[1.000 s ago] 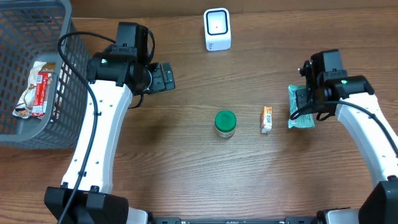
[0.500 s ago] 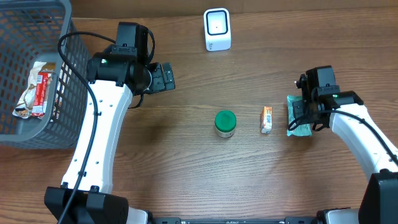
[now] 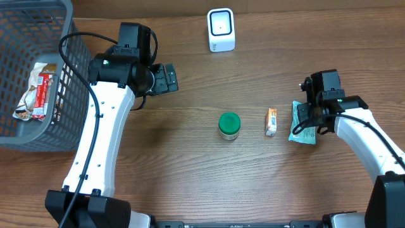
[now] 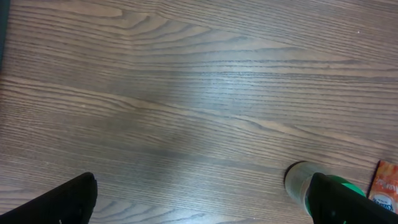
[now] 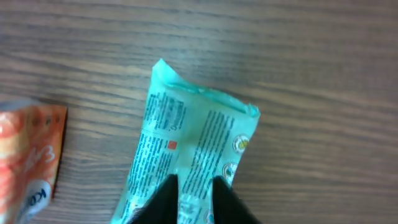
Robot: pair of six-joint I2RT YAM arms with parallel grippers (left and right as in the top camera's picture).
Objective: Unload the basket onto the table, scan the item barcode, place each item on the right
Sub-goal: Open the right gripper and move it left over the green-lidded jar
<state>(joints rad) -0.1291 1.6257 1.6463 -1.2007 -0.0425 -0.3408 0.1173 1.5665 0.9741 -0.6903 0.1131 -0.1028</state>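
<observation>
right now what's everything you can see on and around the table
basket: one, grey mesh, far left of the table
snack packets: at least two, one red, one white and brown, lying inside the basket
white scanner: one, white, back edge, near centre
jar: one, green lid, centre of the table
orange packet: one, orange, just right of the jar
mint-green packet: one, mint green, right of the orange packet, flat on the wood
table: one, brown wood
left gripper: one, black, open, holding nothing, right of the basket
right gripper: one, black, fingers at the mint-green packet's end, grip unclear
</observation>
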